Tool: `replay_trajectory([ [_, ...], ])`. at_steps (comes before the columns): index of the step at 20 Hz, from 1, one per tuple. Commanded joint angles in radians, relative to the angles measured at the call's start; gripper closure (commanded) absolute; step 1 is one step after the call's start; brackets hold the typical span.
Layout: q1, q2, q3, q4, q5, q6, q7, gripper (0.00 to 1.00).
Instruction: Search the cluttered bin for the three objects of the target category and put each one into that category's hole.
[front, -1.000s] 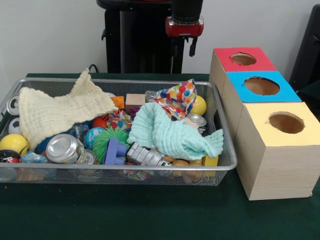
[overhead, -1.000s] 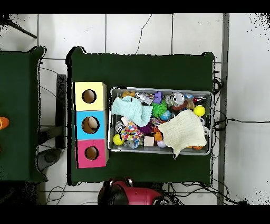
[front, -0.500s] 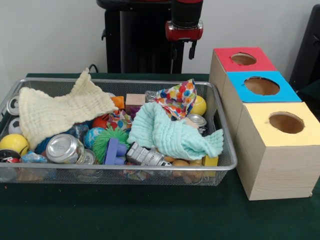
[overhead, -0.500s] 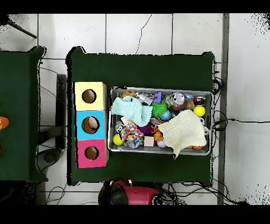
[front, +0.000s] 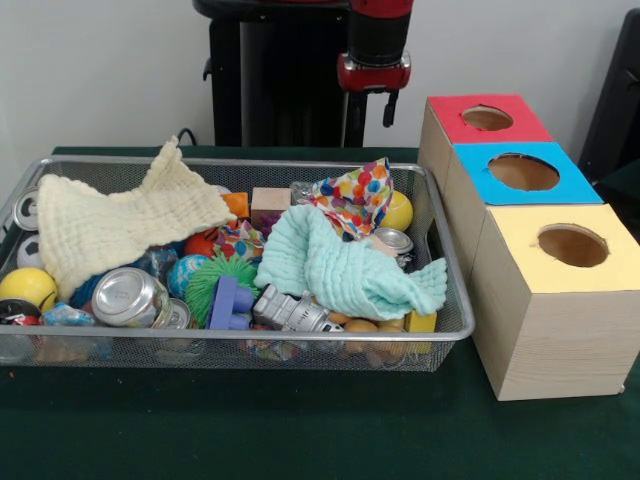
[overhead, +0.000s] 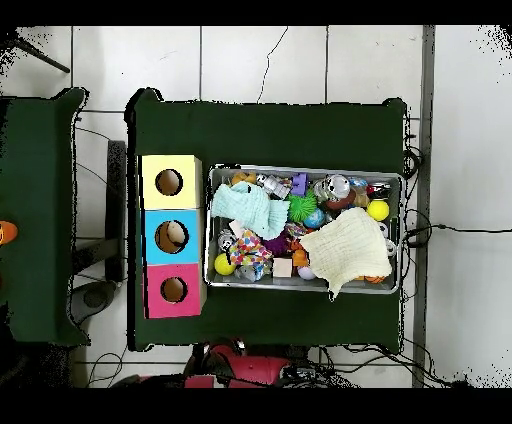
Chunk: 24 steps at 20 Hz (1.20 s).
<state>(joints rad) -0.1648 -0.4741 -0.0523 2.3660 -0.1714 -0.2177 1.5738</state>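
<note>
My gripper (front: 368, 112) hangs behind the wire bin (front: 445, 262), above the table's far edge, open with nothing between its fingers. It is clear of the bin's contents. The bin holds a cream cloth (front: 120, 222), a mint cloth (front: 340, 262), a dotted colourful cloth (front: 357, 194), silver cans (front: 128, 296), yellow balls (front: 27, 287), a green spiky ball (front: 210, 278), a purple block (front: 231, 302) and a wooden block (front: 270, 203). To the right stand three boxes with round holes: red (front: 487, 118), blue (front: 522, 171) and yellow (front: 570, 245). Overhead, the bin (overhead: 304, 170) lies beside the boxes (overhead: 170, 236).
The boxes form a row touching the bin's right end in the front view. Green cloth covers the table (front: 300, 430). Overhead, the red arm base (overhead: 245, 366) sits below the table, and a second green table (overhead: 35, 210) is at the left.
The gripper has come down a little and shifted slightly right behind the bin. Nothing in the bin or the boxes has moved.
</note>
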Motion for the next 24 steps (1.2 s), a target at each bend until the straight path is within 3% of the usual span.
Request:
replay_trajectory([
  [1, 0.003, 0.068, 0.044, -0.195, 0.081, -0.078, 0.223, 0.0],
  [18, 0.017, -0.006, 0.032, -0.245, 0.101, 0.08, 0.168, 0.0],
  [24, 0.019, 0.004, 0.032, -0.277, 0.111, 0.095, 0.162, 0.0],
])
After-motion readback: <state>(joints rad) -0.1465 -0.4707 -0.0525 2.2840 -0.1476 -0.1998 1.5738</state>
